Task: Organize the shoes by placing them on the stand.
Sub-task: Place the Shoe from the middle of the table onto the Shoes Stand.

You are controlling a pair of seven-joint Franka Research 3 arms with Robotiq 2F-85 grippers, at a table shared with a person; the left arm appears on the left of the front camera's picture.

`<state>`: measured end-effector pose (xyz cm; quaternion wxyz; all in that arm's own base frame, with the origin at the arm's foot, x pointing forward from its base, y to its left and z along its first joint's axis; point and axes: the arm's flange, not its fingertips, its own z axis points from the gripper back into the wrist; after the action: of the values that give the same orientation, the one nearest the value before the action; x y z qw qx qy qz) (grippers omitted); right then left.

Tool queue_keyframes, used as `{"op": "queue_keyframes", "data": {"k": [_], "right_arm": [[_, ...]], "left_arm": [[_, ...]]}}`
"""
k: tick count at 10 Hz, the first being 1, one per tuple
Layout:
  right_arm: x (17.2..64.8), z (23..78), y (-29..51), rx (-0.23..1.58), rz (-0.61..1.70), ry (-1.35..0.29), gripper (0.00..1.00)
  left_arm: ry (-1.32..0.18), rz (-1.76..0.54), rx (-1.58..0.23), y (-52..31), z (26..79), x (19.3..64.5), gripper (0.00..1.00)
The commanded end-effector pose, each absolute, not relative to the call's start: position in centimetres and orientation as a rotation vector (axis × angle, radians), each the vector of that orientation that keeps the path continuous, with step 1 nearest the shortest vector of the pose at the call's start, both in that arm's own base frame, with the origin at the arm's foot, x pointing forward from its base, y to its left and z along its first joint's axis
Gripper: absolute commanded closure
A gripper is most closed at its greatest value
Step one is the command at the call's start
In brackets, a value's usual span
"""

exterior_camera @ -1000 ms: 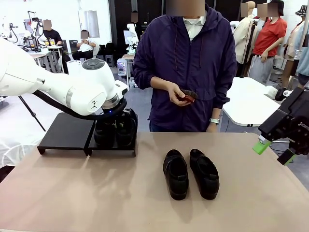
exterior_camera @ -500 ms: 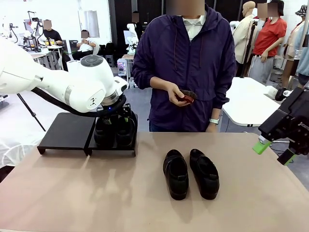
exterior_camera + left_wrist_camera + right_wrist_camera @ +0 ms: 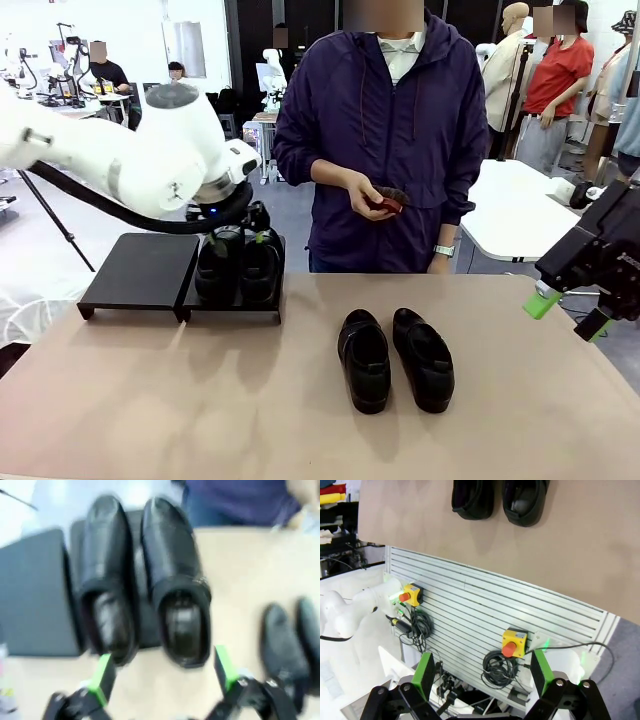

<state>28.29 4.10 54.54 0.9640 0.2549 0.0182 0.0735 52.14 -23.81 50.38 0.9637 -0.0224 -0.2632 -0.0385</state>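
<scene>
Progress stands at about half. Two of the black slip-on dress shoes point(image 3: 238, 268) sit side by side on the stand point(image 3: 140, 270), on its right-hand platform, with the heels toward me. The stand's left-hand platform is bare.

My left claw point(image 3: 236, 241) hovers just above that pair, fingers spread wide and gripping nothing. In the left wrist view the green pads point(image 3: 102, 675) flank the two heels. That picture is smeared, but they seem to be clear of the leather.

The second pair point(image 3: 395, 360) lies on the table point(image 3: 150, 410), off to the right of the stand and nearer my side, with nothing touching it. My right claw point(image 3: 570, 313) hangs well to the right of the stand, out past the table's edge, its fingers parted and empty.

Beyond the stand, the person's hand point(image 3: 362, 195) holds a small reddish-brown object point(image 3: 388, 201), which is no part of my job.

I judge that what remains is moving the second pair onto the bare platform.
</scene>
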Motion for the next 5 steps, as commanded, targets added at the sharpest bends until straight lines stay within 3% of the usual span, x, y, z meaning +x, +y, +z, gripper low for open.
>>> {"op": "queue_keyframes", "data": {"k": [1, 3, 5], "right_arm": [[28.4, 55.1, 4.0, 0.519, 0.145, 0.042, 0.00], [28.4, 55.1, 4.0, 0.519, 0.145, 0.042, 0.00], [28.4, 55.1, 4.0, 0.519, 0.145, 0.042, 0.00]], "left_arm": [[-0.370, -0.212, 0.017, -19.0, 54.2, 47.4, 0.00], [-0.260, -0.202, -0.076, -12.8, 57.4, 42.7, 0.00], [-0.185, -0.177, -0.288, -7.8, 58.3, 37.9, 0.00]]}}
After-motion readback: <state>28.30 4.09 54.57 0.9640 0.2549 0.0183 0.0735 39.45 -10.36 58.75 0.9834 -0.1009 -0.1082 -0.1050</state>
